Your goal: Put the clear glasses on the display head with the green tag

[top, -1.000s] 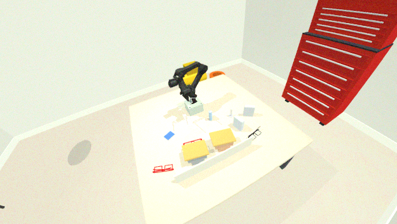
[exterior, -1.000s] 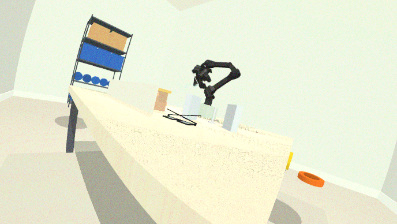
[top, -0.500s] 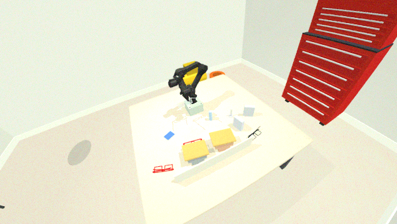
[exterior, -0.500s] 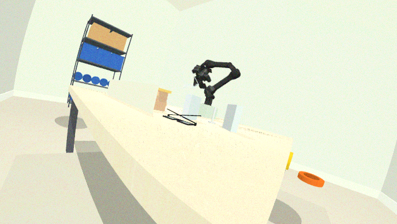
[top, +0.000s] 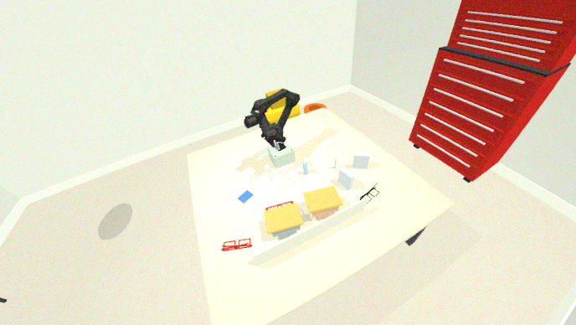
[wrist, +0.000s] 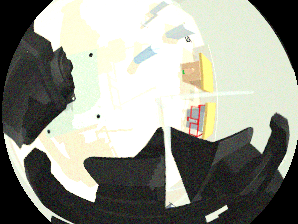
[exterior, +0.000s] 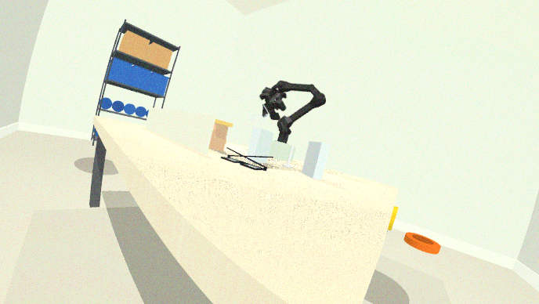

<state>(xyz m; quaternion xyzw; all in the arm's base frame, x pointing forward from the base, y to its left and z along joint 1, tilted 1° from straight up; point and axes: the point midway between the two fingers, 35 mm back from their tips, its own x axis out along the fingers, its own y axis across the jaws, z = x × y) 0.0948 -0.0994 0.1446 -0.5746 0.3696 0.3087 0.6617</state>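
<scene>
Between closed-up fingers of the gripper (top: 280, 147) (exterior: 270, 115) (wrist: 166, 132): clear glasses (wrist: 167, 150), gripped, aloft, well apart from both display heads. Just below in the top view: pale green block (top: 283, 159) (exterior: 281, 151) (wrist: 86, 87). Farther out: brown head with green tag (wrist: 190, 72), under yellow board, bare of glasses; beside it, grey-blue head (wrist: 192, 114), likewise topped, with red glasses (top: 280, 205) (wrist: 196, 120) at its front. Beyond the board's far side: black folded glasses (top: 369, 193) (exterior: 247, 161) (wrist: 188, 39).
</scene>
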